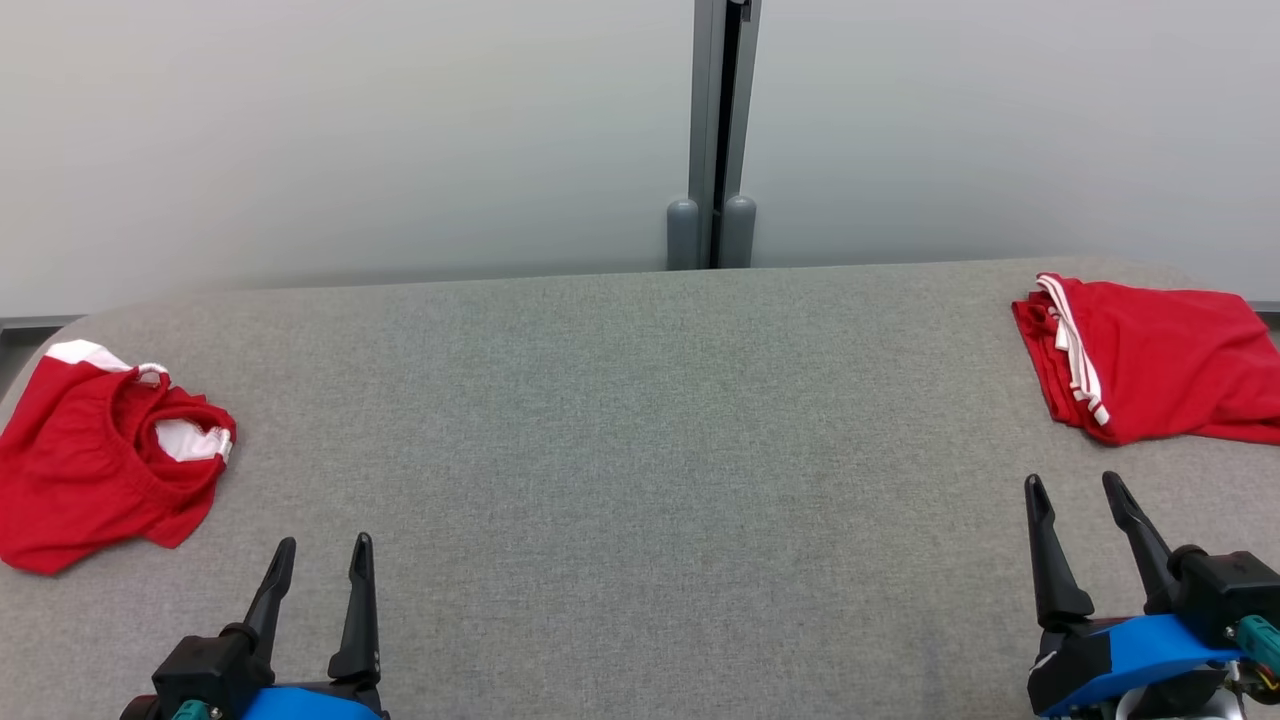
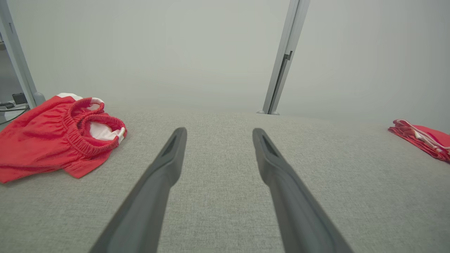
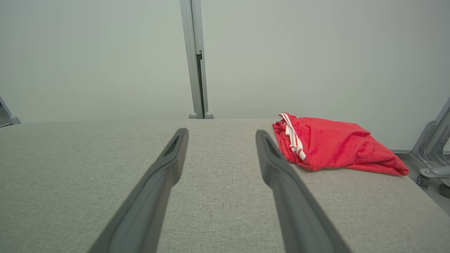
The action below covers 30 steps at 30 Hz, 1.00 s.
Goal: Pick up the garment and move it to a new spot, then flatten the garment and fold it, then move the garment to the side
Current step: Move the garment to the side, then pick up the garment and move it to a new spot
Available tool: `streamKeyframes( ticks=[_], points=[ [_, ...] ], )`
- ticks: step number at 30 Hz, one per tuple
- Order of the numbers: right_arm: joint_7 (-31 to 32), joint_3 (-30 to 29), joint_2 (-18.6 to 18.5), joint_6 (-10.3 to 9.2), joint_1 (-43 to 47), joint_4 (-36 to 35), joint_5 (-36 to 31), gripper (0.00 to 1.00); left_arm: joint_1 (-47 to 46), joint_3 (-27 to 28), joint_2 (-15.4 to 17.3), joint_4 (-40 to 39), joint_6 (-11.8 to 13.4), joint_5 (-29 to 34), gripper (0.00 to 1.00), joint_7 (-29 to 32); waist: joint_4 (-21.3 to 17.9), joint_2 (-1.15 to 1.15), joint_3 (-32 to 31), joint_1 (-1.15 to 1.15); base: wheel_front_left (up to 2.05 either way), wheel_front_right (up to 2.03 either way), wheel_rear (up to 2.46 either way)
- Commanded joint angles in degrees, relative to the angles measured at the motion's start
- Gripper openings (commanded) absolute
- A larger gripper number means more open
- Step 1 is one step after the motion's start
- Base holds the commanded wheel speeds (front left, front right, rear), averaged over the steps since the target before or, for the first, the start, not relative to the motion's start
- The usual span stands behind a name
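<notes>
A pale wall (image 1: 300, 130) with a grey metal post (image 1: 722, 130) backs the wide counter (image 1: 640, 450), padded in coarse grey woven cloth. At its left end lie the crumpled red shorts (image 1: 95, 460), thin slick fabric with a gathered elastic waistband and white panels, apparently awaiting pickup. A folded red garment (image 1: 1150, 360) with white stripes sits at the right end, likely set aside. The left tool (image 1: 322, 545) and right tool (image 1: 1075, 482) hover low, fingers spread, empty.
</notes>
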Motion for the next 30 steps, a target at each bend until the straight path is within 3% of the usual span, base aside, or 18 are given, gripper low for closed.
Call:
streamKeyframes(
  ticks=[1,20,30],
  points=[
    [0.1,-0.1,0.3,-0.01,0.7,-0.2,0.5,1.0,0.8,0.5,-0.2,-0.5,0.3,0.5,1.0,-0.2,-0.2,0.02,-0.6,0.01,0.0,0.0,0.0],
    [-0.9,0.9,0.7,-0.01,1.7,2.2,1.1,1.0,-0.2,2.1,-0.7,0.9,-0.5,2.1,1.0,-0.3,1.8,0.02,-0.8,0.01,0.0,0.0,0.0],
    [-1.4,1.7,0.7,0.0,2.0,3.1,1.5,1.0,-1.4,1.6,-0.5,1.8,-0.2,2.4,1.0,-0.2,7.8,0.02,-0.6,0.01,0.0,0.0,0.0]
  ],
)
